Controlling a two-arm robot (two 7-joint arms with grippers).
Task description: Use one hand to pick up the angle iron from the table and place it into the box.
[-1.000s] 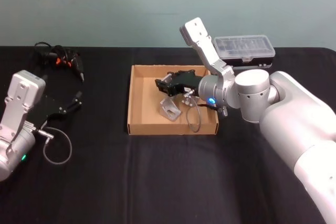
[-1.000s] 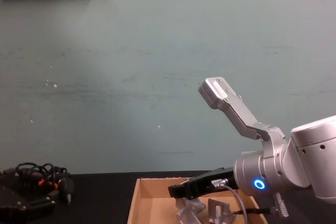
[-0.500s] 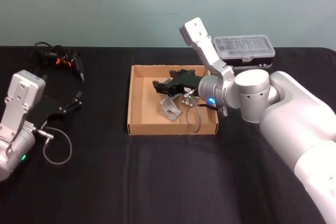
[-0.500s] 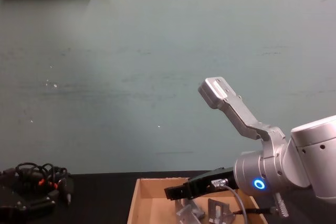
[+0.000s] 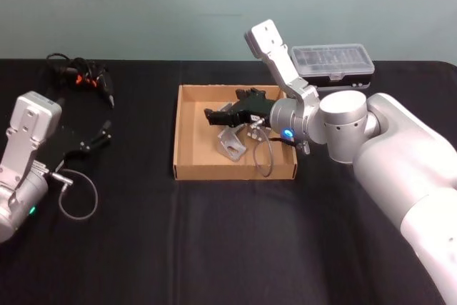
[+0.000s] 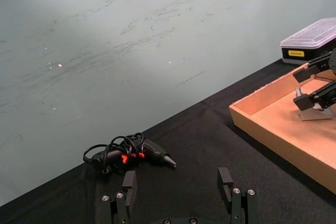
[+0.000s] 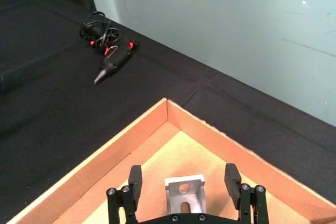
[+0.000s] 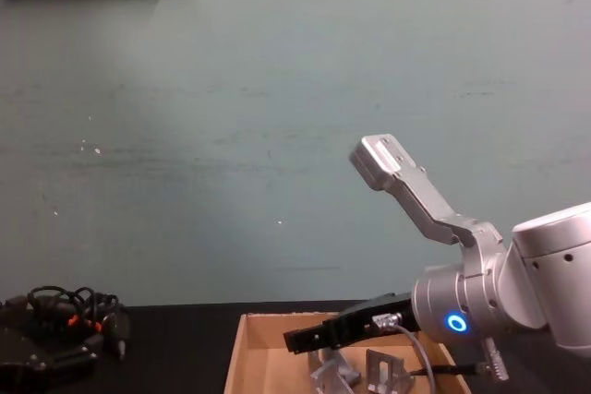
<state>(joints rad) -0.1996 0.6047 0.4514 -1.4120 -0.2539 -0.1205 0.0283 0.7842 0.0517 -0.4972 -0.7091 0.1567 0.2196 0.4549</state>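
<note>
- Angle iron (image 5: 230,142) — a silver bracket — lies on the floor of the box (image 5: 191,137), near the middle and just toward 6 o'clock of the right gripper's tips, as seen from the head; nothing grips it.
- Table (image 5: 143,248), the largest item, is a black top. The tan box sits toward 12 o'clock of its centre, and a clear-lidded plastic case (image 5: 333,64) lies beyond the box toward 2 o'clock.
- Right gripper (image 5: 221,115) hangs over the box floor with its fingers spread wide; the wrist view shows the bracket between and beyond them, untouched.
- Left gripper (image 5: 105,132) is parked at 9 o'clock on the table, fingers apart and empty, near a corded tool (image 5: 89,81) toward 11 o'clock.
- Progress, as judged: placement looks complete — the piece is released inside the box. Only clearing the arm remains.
- Change over the last second: the right gripper has opened wide without moving away; the bracket has kept its spot.
</note>
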